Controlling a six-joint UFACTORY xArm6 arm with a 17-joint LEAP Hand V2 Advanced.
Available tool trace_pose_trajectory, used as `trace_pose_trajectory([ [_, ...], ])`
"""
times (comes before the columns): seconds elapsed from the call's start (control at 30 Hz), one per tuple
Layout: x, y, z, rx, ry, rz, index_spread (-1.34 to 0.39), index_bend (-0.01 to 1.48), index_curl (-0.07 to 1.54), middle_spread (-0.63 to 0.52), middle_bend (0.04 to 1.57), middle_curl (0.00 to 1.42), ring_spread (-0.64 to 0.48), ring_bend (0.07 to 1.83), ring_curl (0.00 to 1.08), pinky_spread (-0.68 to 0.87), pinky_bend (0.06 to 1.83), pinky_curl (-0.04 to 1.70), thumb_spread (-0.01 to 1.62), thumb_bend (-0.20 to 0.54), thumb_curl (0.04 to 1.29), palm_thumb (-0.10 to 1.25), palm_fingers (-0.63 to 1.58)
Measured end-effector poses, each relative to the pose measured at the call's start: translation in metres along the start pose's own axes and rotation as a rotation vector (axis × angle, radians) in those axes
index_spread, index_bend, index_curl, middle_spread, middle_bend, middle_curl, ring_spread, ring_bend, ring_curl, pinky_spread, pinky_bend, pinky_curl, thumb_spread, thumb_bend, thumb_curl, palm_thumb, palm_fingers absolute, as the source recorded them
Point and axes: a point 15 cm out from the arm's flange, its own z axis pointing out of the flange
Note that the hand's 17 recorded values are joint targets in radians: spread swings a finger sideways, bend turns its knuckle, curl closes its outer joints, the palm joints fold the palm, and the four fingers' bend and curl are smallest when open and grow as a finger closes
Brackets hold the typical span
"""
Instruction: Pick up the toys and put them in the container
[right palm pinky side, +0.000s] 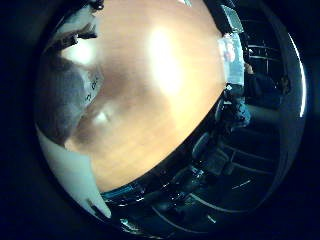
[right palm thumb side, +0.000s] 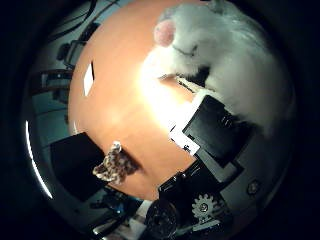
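A white plush toy (right palm thumb side: 235, 65) with a pink patch fills much of the thumb side view, close against the palm. My right hand (right palm thumb side: 215, 132) has its black and white fingers curled against the toy, above the orange-brown wooden table (right palm thumb side: 120, 100). The little finger side view shows the same toy's grey-white fur (right palm pinky side: 57, 100) and its sewn label (right palm pinky side: 92, 87). A small spotted brown plush toy (right palm thumb side: 114, 162) lies near the table's edge, beside a dark box-like container (right palm thumb side: 72, 162).
A small white card (right palm thumb side: 88, 78) lies on the table far from the hand. Beyond the table's rounded edge are dark chairs and floor (right palm pinky side: 235, 165). A bright glare of light sits mid-table (right palm pinky side: 162, 60).
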Motion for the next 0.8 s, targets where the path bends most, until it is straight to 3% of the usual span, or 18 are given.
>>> trace_pose_trajectory([
  [0.3, -0.027, 0.065, -0.159, 0.110, 0.022, -0.061, -0.25, 1.06, 0.83, -0.15, 1.33, 0.74, -0.20, 1.41, 0.63, -0.21, 1.29, 0.70, 0.94, -0.016, 0.65, 1.03, 1.12],
  [0.5, -0.100, 0.102, -0.256, 0.247, 0.031, -0.183, -0.24, 1.05, 0.84, -0.15, 1.33, 0.74, -0.20, 1.41, 0.63, -0.22, 1.26, 0.74, 0.93, -0.017, 0.68, 1.01, 1.12],
  [0.8, -0.236, 0.169, -0.329, 0.343, -0.028, -0.366, -0.25, 1.05, 0.85, -0.15, 1.33, 0.74, -0.20, 1.40, 0.64, -0.22, 1.23, 0.79, 0.93, -0.017, 0.71, 1.00, 1.12],
])
